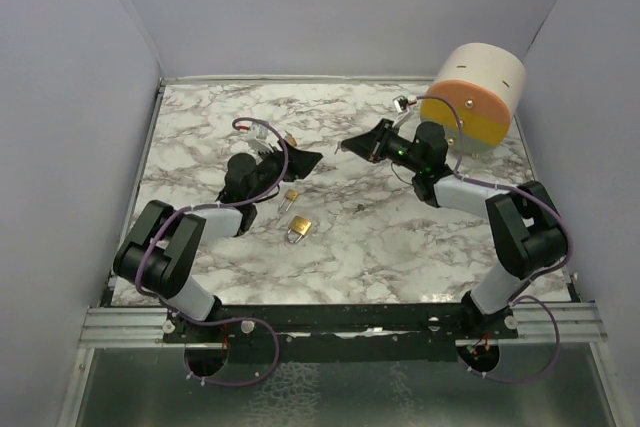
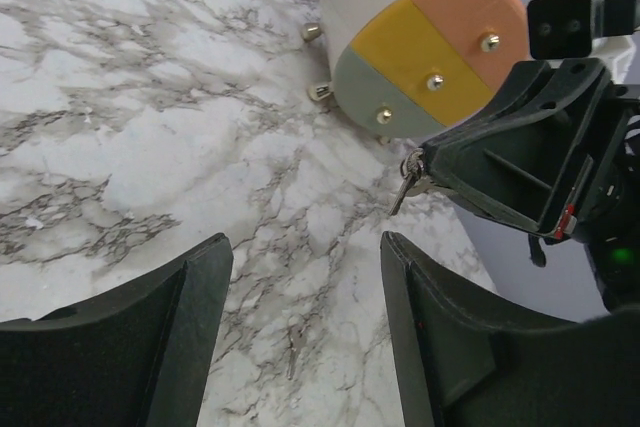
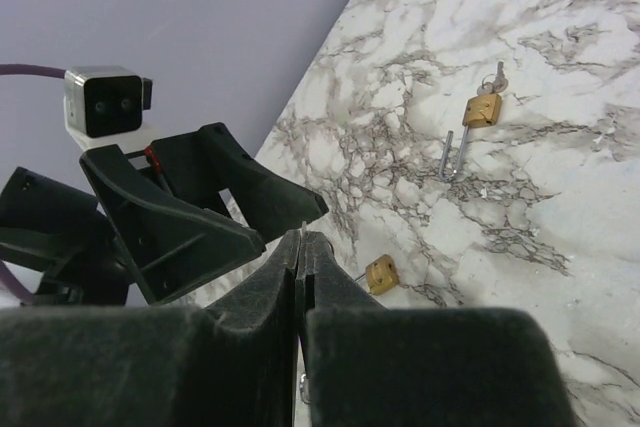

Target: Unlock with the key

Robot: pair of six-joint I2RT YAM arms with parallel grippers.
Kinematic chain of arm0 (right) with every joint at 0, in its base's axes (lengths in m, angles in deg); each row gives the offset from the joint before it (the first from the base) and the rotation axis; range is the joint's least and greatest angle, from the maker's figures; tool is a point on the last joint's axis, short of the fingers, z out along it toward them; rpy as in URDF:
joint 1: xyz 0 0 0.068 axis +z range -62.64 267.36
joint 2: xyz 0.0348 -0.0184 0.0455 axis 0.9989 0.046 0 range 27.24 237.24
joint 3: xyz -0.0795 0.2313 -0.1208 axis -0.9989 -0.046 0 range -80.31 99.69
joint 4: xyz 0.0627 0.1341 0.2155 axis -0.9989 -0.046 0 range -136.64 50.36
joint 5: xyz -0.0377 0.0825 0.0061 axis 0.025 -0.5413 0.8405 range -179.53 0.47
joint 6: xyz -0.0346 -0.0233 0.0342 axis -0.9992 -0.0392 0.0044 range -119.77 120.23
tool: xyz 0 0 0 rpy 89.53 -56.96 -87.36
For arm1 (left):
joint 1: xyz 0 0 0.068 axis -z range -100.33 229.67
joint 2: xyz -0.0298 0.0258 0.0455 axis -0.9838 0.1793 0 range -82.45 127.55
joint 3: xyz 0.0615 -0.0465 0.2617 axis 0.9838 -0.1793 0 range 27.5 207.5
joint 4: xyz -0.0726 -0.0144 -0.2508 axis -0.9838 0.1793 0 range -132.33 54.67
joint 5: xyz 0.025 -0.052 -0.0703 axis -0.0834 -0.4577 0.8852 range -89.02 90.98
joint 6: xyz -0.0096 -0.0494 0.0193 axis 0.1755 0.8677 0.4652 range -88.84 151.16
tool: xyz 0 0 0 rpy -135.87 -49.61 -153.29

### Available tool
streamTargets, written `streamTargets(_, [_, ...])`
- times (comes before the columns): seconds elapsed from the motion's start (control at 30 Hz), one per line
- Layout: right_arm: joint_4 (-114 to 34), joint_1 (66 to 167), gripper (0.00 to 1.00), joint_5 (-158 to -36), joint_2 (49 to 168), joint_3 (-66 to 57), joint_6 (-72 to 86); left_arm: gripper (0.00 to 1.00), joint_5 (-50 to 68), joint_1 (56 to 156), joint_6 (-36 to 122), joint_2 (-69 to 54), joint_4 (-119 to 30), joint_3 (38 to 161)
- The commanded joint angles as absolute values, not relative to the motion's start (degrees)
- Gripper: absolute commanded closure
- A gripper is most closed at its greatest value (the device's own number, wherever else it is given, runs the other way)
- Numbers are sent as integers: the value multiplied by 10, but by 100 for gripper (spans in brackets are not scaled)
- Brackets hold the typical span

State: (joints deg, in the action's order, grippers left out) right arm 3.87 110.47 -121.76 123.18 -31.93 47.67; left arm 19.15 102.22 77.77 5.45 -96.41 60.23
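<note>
My right gripper [image 1: 347, 145] is shut on a small silver key [image 2: 408, 179] and holds it above the marble table; only the key's thin tip [image 3: 303, 228] shows between its own fingers. My left gripper [image 1: 305, 159] is open and empty, close to the right gripper and facing it. In the left wrist view its fingers [image 2: 200, 277] frame bare marble. A brass padlock [image 1: 298, 230] with a raised shackle lies on the table in front of the grippers; in the right wrist view [image 3: 481, 110] a key sits in another one, behind the left gripper. A smaller brass padlock [image 1: 290, 196] lies nearer the left gripper.
A white drum [image 1: 470, 102] with an orange, yellow and grey face and metal studs lies on its side at the back right. A loose key [image 2: 292, 357] lies on the marble table [image 1: 200, 137] to the right of the padlocks. Grey walls enclose three sides.
</note>
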Motion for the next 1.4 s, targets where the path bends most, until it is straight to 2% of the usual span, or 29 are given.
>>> streamTargets(0.0, [78,1102,99,-1240,1210,-334,508,39,240,1028,832,93,-1160,589])
streamTargets(0.13, [75,1100,99,-1247,1206,-334,517,47,274,1033,838,122,-1237,591])
streamTargets(0.23, [76,1099,99,-1255,1207,-334,525,60,300,1035,852,143,-1282,597])
streamTargets(0.3, [79,1098,99,-1261,1207,-334,531,64,314,1035,865,168,-1309,602])
streamTargets(0.5, [82,1097,99,-1274,1210,-334,541,65,330,1038,892,205,-1381,605])
streamTargets(1.07, [83,1097,99,-1301,1218,-331,544,66,346,1046,902,229,-1406,639])
streamTargets(1.3, [85,1098,99,-1300,1220,-333,544,81,346,1047,900,228,-1404,642])
streamTargets(1.37, [85,1098,99,-1301,1220,-333,544,82,344,1048,900,226,-1405,641])
